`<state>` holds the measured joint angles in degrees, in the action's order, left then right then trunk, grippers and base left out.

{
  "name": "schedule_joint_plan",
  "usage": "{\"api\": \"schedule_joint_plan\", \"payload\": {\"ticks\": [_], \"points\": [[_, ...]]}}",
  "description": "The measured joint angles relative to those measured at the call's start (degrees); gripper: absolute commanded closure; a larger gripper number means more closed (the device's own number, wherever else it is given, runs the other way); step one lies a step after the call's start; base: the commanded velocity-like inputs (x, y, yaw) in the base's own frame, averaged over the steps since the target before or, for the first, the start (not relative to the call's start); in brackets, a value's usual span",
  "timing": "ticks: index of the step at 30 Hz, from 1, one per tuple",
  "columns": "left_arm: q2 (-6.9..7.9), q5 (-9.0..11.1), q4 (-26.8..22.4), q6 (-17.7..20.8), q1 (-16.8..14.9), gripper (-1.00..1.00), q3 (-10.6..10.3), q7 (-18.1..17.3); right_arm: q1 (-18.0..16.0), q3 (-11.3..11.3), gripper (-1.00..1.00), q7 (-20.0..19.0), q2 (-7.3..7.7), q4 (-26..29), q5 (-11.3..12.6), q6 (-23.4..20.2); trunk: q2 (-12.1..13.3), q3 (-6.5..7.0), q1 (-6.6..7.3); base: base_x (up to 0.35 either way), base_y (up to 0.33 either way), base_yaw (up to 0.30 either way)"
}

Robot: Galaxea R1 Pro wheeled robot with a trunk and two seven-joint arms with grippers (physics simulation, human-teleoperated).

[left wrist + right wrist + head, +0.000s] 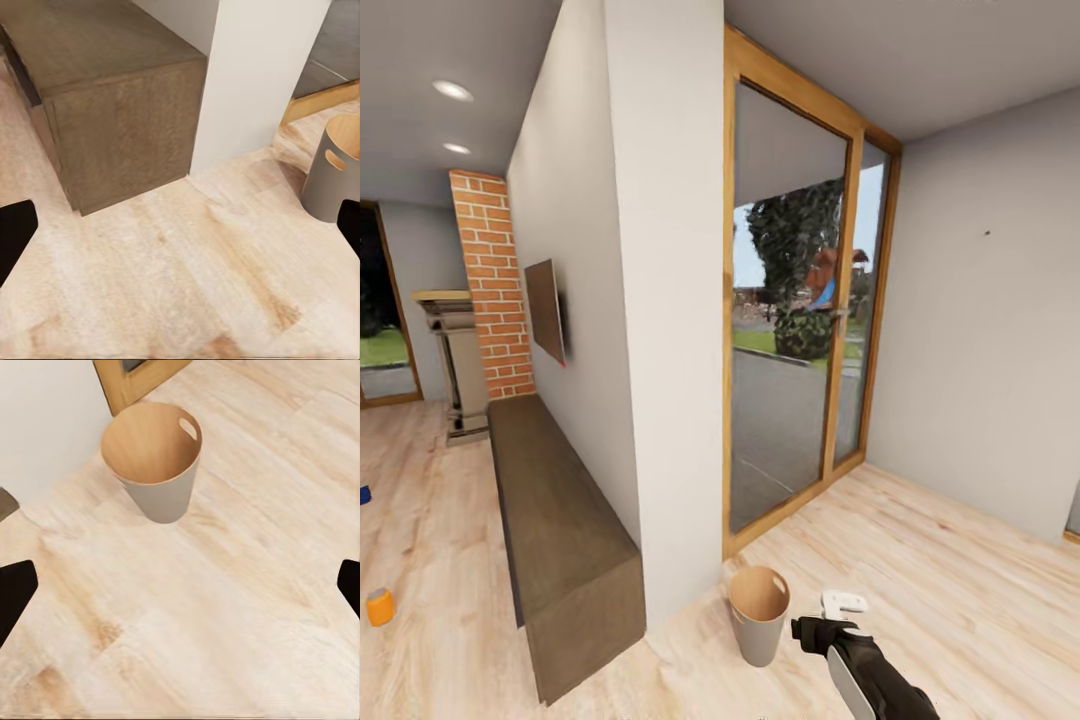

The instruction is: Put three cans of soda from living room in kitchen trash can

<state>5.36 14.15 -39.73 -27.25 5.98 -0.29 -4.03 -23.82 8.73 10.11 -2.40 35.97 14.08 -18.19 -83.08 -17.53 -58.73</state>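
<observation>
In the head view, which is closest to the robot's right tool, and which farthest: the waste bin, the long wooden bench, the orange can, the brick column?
1. Waste bin, just left of the right tool.
2. Wooden bench, along the wall.
3. Orange can, on the floor at far left.
4. Brick column, at the back.

bright even render, daylight via glass door, two ceiling spots lit, faint shadows, wide-angle edge stretch

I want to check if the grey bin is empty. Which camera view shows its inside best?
The right wrist view: it looks down into the grey bin, showing its bare tan inside. The head view shows the bin small, with less of the inside. The left wrist view catches one side of it at the picture's edge.
</observation>
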Motion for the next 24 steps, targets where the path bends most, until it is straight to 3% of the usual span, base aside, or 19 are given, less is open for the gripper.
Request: {"api": "schedule_joint_plan", "payload": {"ticks": [7,24], "points": [[0.0,0.0,0.0,0.0,0.0,-1.0,0.2,0.0,0.0,0.1,-1.0,0.0,0.03,-1.1,0.0,2.4,0.0,0.25,0.0,-0.016,-0.133,0.234],[0.0,0.0,0.0,0.0,0.0,-1.0,0.3,0.0,0.0,0.1,-1.0,0.0,0.04,-1.8,0.0,2.8,0.0,0.36,0.0,0.238,-0.209,0.081]]}}
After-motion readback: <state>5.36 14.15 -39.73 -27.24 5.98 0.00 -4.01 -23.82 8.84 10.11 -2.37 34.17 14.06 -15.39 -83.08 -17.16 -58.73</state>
